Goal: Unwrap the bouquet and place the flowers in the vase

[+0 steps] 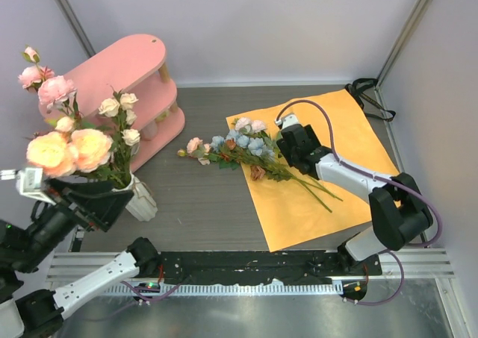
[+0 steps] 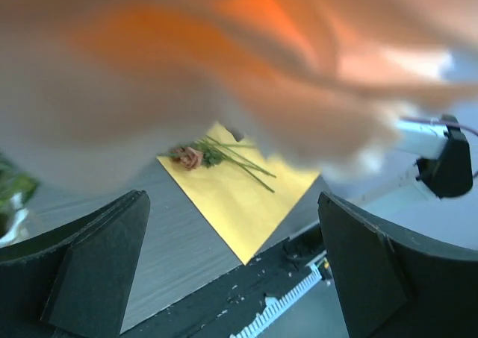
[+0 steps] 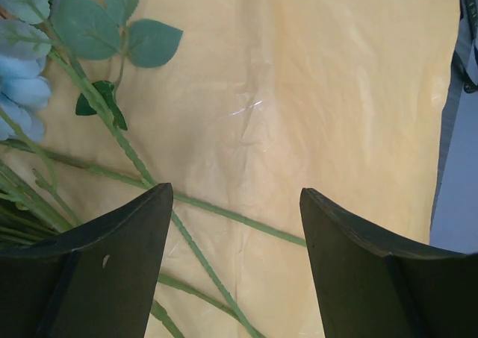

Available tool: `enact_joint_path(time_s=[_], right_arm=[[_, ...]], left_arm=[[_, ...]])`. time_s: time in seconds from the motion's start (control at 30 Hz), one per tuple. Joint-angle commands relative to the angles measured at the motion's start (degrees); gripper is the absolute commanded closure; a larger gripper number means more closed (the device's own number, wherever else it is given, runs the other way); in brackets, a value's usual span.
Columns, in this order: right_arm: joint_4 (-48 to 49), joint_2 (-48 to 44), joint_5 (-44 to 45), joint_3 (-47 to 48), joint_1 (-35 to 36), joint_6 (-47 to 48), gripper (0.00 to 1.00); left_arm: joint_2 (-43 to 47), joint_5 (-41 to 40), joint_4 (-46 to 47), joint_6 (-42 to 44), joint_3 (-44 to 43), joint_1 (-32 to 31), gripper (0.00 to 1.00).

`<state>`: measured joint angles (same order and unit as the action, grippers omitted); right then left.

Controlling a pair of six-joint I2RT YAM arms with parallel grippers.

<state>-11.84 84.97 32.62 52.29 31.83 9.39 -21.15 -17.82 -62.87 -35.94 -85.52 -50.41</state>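
While loose flowers are lying on orange sheet, others are standing in vase. Right end effector is hovering spread over stems, pinching nothing; left end effector is gaping too, probably beside vase. Stems are looking thin, light, bendy; taking mid-stem is seeming safest.

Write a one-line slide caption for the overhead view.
Some flowers stand in the vase; the open right gripper hovers over loose flowers on the orange sheet.
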Motion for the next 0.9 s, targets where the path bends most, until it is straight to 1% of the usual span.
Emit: enact_joint_path(time_s=[0.0, 0.07, 0.1, 0.13, 0.2, 0.27, 0.3, 0.4, 0.47, 0.53, 0.57, 0.63, 0.67, 0.73, 0.77, 0.83, 0.87], right_arm=[[3.04, 2.13, -5.71, 1.94, -1.25, 0.81, 0.3], [5.41, 3.01, -7.3, 0.71, -1.34, 0.55, 0.35], [7.25, 3.97, -9.4, 0.44, -1.34, 0.46, 0.4], [8.4, 4.32, -10.2, 0.09, -1.34, 0.46, 0.41], [11.47, 5.72, -12.57, -1.05, -1.34, 0.63, 0.44], [11.48, 6.87, -14.42, -0.7, -1.34, 0.9, 0.47], [13.4, 8.27, -14.69, -0.61, -1.34, 0.9, 0.47], [12.2, 10.82, -14.87, 0.7, -1.34, 1.16, 0.5], [12.54, 12.23, -14.87, 0.62, -1.25, 1.33, 0.52], [13.59, 13.02, -15.22, 0.27, -1.34, 1.51, 0.53], [13.77, 13.55, -15.31, 0.35, -1.34, 1.42, 0.54], [14.12, 14.52, -15.04, 0.53, -1.34, 2.12, 0.57], [13.95, 15.31, -14.43, 1.05, -1.34, 2.47, 0.62], [14.38, 15.66, -13.82, 1.14, -1.34, 3.26, 0.68], [14.47, 15.67, -13.81, 1.49, -1.34, 3.44, 0.74], [14.38, 15.32, -13.9, 1.5, -1.34, 3.79, 0.8], [14.56, 14.97, -14.16, 1.15, -1.34, 4.41, 0.86]], left_arm=[[-7.85, 14.02, 7.4, 2.98, 1.4, -0.21, 0.0], [-11.09, 16.76, 10.56, 4.38, 1.4, -0.21, 0.0], [-12.07, 17.55, 11.53, 4.65, 1.32, -0.3, 0.0], [-12.95, 20.52, 12.41, 4.65, 1.4, -0.3, 0.0], [-15.32, 22.65, 15.14, 4.31, 1.84, -0.3, 0.0], [-16.55, 24.94, 18.38, 3.34, 3.33, -0.3, 0.0], [-17.34, 25.81, 19.53, 2.21, 4.03, -0.21, 0.0], [-19.01, 28.98, 23.4, 0.53, 6.85, -0.21, 0.0], [-19.98, 29.86, 23.5, 0.79, 8.25, -0.21, 0.0], [-21.91, 28.73, 21.75, 1.84, 8.7, -0.3, 0.0], [-22.7, 27.68, 19.22, 2.36, 8.44, -0.21, 0.0], [-24.81, 26.09, 17.44, 3.07, 8.35, -0.3, 0.01], [-25.34, 26.0, 16.91, 3.25, 8.43, -0.21, 0.02], [-26.05, 26.17, 17.25, 3.25, 8.87, -0.21, 0.04], [-26.22, 26.17, 18.3, 2.99, 9.66, -0.3, 0.04], [-26.31, 26.0, 19.27, 2.55, 10.45, -0.3, 0.04], [-26.4, 26.0, 20.06, 2.37, 11.07, -0.3, 0.04]])
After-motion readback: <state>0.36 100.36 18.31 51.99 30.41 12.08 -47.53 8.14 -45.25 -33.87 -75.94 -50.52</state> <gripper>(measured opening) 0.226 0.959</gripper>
